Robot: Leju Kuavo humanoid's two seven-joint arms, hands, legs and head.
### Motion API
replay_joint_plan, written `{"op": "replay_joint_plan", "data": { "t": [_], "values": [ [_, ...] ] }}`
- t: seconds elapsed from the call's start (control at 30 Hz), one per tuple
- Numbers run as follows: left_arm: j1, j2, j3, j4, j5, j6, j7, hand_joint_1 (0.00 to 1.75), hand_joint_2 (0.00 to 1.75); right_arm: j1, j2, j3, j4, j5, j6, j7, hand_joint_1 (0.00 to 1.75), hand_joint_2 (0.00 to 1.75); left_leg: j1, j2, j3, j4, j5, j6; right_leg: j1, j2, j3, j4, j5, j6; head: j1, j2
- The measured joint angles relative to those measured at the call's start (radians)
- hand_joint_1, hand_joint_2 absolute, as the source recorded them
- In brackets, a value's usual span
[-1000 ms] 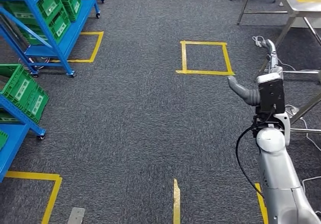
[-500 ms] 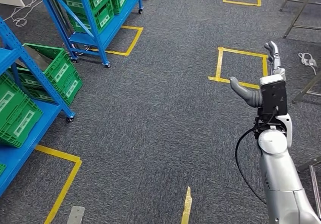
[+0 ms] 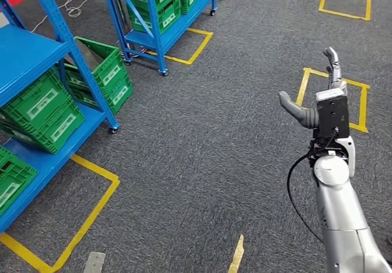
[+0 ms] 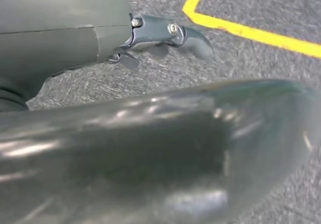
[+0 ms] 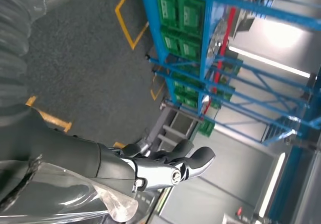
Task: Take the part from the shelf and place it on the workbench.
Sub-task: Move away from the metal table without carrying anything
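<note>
Whole view has swung since a second ago, so that's the camera turning, not stuff moving: the blue shelf [image 3: 44, 65] racks with their green crates [image 3: 44, 111] now sit much bigger and closer, off to the left of the raised right hand [image 3: 319, 92], and the steel table legs that were behind it are gone from the shot. The hand itself looks the same as before, up in front of the arm, thumb stuck out sideways, fingers apart, nothing in it. Left hand [image 4: 166, 33] hangs over the grey carpet [image 3: 208, 144] near a yellow tape line [image 4: 246, 30], fingers loosely extended and empty. Can't make out the part in any crate from here. Plenty of bare carpet between the hand and the nearest rack's wheeled foot [image 3: 112, 129]; a taped yellow square [image 3: 334, 104] lies just behind the hand.
</note>
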Motion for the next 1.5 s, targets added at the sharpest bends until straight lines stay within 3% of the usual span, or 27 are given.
{"op": "replay_joint_plan", "data": {
  "t": [0.03,0.1,0.13,0.2,0.27,0.3,0.33,0.37,0.43,0.53,0.6,0.67,0.73,0.77,0.8,0.83,0.9,0.97,1.07,1.13,1.23,1.27,1.3,1.33,1.4,1.43,1.5],
  "values": [
    [0.001,0.0,0.0,0.0,0.0,0.0,0.0,0.0,0.0,0.0,0.001,0.001,-0.001,0.0,0.0,0.0,0.0,1.75,0.002,-0.011,0.001,-0.003,0.002,0.004,0.0,-0.01,0.002,-0.002,-0.002,0.004,0.001,0.0],
    [0.002,0.001,0.0,0.0,0.0,0.0,0.0,0.0,0.0,-0.002,0.002,0.001,-0.002,0.0,0.0,0.0,0.0,1.75,0.009,-0.031,0.007,-0.015,0.008,0.014,-0.003,0.018,-0.006,0.019,-0.023,0.013,0.003,0.0],
    [0.0,0.001,0.0,0.0,0.0,0.001,0.0,0.0,0.0,-0.002,0.001,0.0,-0.003,0.0,0.0,0.0,0.0,1.75,0.013,-0.042,0.01,-0.021,0.011,0.018,-0.005,0.048,-0.025,0.059,-0.046,0.017,0.005,0.0],
    [-0.003,0.0,0.0,0.0,0.001,0.001,0.0,0.0,0.0,0.0,0.001,-0.001,-0.004,0.0,0.0,0.0,0.0,1.75,0.015,-0.061,0.01,-0.021,0.012,0.022,-0.009,0.103,-0.093,0.193,-0.103,0.023,0.01,0.0],
    [-0.003,-0.001,0.0,0.0,0.0,0.0,0.0,0.0,0.0,0.006,0.001,-0.001,-0.003,0.0,0.0,0.001,0.0,1.75,0.016,-0.082,0.011,-0.02,0.011,0.022,-0.011,0.116,-0.151,0.285,-0.119,0.028,0.011,0.0],
    [-0.003,-0.001,0.0,0.0,0.0,0.0,0.0,0.0,0.0,0.007,0.001,-0.001,-0.003,0.0,0.0,0.001,0.0,1.75,0.017,-0.092,0.011,-0.019,0.01,0.022,-0.012,0.116,-0.155,0.276,-0.096,0.029,0.011,0.0],
    [-0.003,-0.002,0.0,0.0,0.0,0.0,0.0,0.0,0.0,0.007,0.001,-0.001,-0.003,0.0,0.0,0.001,0.0,1.75,0.018,-0.102,0.013,-0.017,0.009,0.02,-0.013,0.117,-0.137,0.224,-0.056,0.03,0.011,0.0],
    [-0.003,-0.002,0.0,0.0,0.0,0.0,0.0,0.0,0.0,0.007,0.001,-0.001,-0.003,0.0,-0.001,0.001,0.0,1.75,0.02,-0.111,0.014,-0.014,0.005,0.016,-0.016,0.123,-0.109,0.152,-0.015,0.031,0.011,0.0],
    [-0.004,-0.001,0.0,0.0,0.0,0.0,0.0,0.0,0.0,0.006,0.001,-0.001,-0.003,0.0,-0.001,0.001,0.0,1.75,0.02,-0.126,0.009,-0.004,0.0,0.006,-0.02,0.143,-0.055,0.039,0.027,0.031,0.012,0.0],
    [0.0,0.0,0.0,0.0,0.0,0.0,0.0,0.0,0.0,0.007,0.001,-0.001,-0.003,0.0,-0.002,0.001,0.0,1.75,0.02,-0.141,-0.002,0.003,0.002,-0.007,-0.019,0.15,-0.041,0.014,0.025,0.017,0.011,0.0],
    [0.002,0.001,0.0,0.0,0.0,0.0,0.0,0.0,0.0,0.006,0.001,-0.001,-0.003,0.0,-0.002,0.0,0.0,1.75,0.019,-0.124,-0.01,0.02,-0.013,-0.016,-0.021,0.139,-0.039,0.013,0.027,0.005,0.009,0.0],
    [-0.001,0.002,0.0,0.0,0.0,0.0,0.0,0.0,0.0,0.005,0.001,-0.001,-0.003,0.0,-0.001,0.0,0.0,1.75,0.018,-0.085,-0.048,0.107,-0.065,-0.026,-0.021,0.125,-0.037,0.011,0.026,-0.007,0.004,0.0],
    [-0.002,0.002,0.0,0.0,0.0,0.0,0.0,0.0,0.0,0.005,0.001,-0.001,-0.003,0.0,-0.001,0.0,0.0,1.75,0.021,-0.065,-0.111,0.243,-0.123,-0.032,-0.02,0.112,-0.036,0.011,0.023,-0.012,0.003,0.0],
    [-0.001,0.002,0.0,0.0,0.0,0.0,0.0,0.0,0.0,0.006,0.001,-0.001,-0.003,0.0,-0.001,0.0,0.0,1.75,0.023,-0.062,-0.132,0.286,-0.132,-0.033,-0.019,0.107,-0.036,0.011,0.022,-0.013,0.003,0.0],
    [0.0,0.001,0.0,0.0,0.0,0.0,0.0,0.0,0.0,0.006,0.001,-0.001,-0.003,0.0,-0.001,0.0,0.0,1.75,0.023,-0.061,-0.134,0.291,-0.122,-0.032,-0.019,0.103,-0.034,0.011,0.021,-0.014,0.002,0.0],
    [0.0,0.001,0.0,0.0,0.0,0.0,0.0,0.0,0.0,0.006,0.001,-0.001,-0.003,0.0,-0.001,0.0,0.0,1.75,0.023,-0.061,-0.117,0.255,-0.094,-0.029,-0.018,0.1,-0.032,0.011,0.02,-0.013,0.002,0.0],
    [-0.001,0.002,0.0,0.0,0.0,0.0,0.0,0.0,0.0,0.006,0.001,0.0,-0.003,0.0,-0.001,0.0,0.0,1.75,0.019,-0.056,-0.05,0.12,-0.026,-0.016,-0.015,0.094,-0.024,0.011,0.015,-0.011,0.002,0.0],
    [-0.002,0.003,0.0,0.0,0.0,0.0,0.0,0.0,0.0,0.004,0.001,0.0,-0.003,0.0,-0.001,0.0,0.0,1.75,0.013,-0.049,-0.003,0.025,-0.001,-0.003,-0.012,0.088,-0.021,0.011,0.011,-0.005,0.003,0.0],
    [-0.001,0.003,0.0,0.0,0.0,0.0,0.0,0.0,0.0,0.003,0.001,0.0,-0.003,0.001,-0.001,0.001,0.0,1.75,0.012,-0.051,0.006,0.0,-0.006,0.004,-0.011,0.082,-0.024,0.008,0.008,0.009,0.003,0.0],
    [-0.001,0.004,0.0,0.0,0.005,0.002,0.003,0.0,0.0,0.002,0.001,0.0,-0.004,0.004,-0.003,0.001,0.0,1.75,0.018,-0.058,0.014,-0.014,-0.001,0.011,-0.012,0.092,-0.038,0.035,-0.012,0.019,0.006,0.0],
    [-0.002,0.006,0.0,0.0,0.012,0.005,0.01,0.0,0.0,0.004,0.0,-0.005,-0.004,0.008,-0.008,0.002,0.0,1.75,0.021,-0.075,0.019,-0.02,0.001,0.017,-0.014,0.112,-0.127,0.211,-0.09,0.03,0.012,0.0],
    [-0.001,0.006,0.0,0.0,0.012,0.004,0.011,0.0,0.0,0.008,0.0,-0.006,-0.004,0.008,-0.008,0.003,0.0,1.75,0.02,-0.083,0.019,-0.02,0.0,0.018,-0.014,0.114,-0.156,0.262,-0.103,0.033,0.012,0.0],
    [0.001,0.006,0.0,0.0,0.013,0.004,0.011,0.0,0.0,0.011,0.0,-0.007,-0.004,0.009,-0.008,0.003,0.0,1.75,0.021,-0.093,0.019,-0.019,0.0,0.017,-0.015,0.115,-0.17,0.279,-0.097,0.035,0.012,0.0],
    [0.002,0.006,0.0,0.0,0.013,0.004,0.012,0.0,0.0,0.013,0.0,-0.008,-0.004,0.01,-0.007,0.003,0.0,1.75,0.021,-0.104,0.02,-0.018,-0.001,0.016,-0.016,0.117,-0.164,0.256,-0.07,0.036,0.012,0.0],
    [0.002,0.006,0.0,0.0,0.013,0.002,0.012,0.0,0.0,0.014,0.0,-0.009,-0.005,0.013,-0.007,0.003,0.0,1.75,0.024,-0.127,0.02,-0.011,-0.005,0.01,-0.023,0.142,-0.109,0.133,-0.002,0.038,0.012,0.0],
    [0.001,0.006,0.0,0.0,0.013,0.002,0.012,0.0,0.0,0.015,0.0,-0.009,-0.006,0.014,-0.006,0.004,0.0,1.75,0.024,-0.139,0.017,-0.004,-0.008,0.005,-0.028,0.168,-0.078,0.073,0.017,0.038,0.012,0.0],
    [0.0,0.006,0.0,0.0,0.012,0.0,0.011,0.0,0.0,0.017,-0.002,-0.01,-0.008,0.018,-0.004,0.006,0.0,1.75,0.027,-0.161,0.005,0.004,-0.009,-0.006,-0.031,0.204,-0.046,0.021,0.02,0.033,0.013,0.0]
  ]
}}
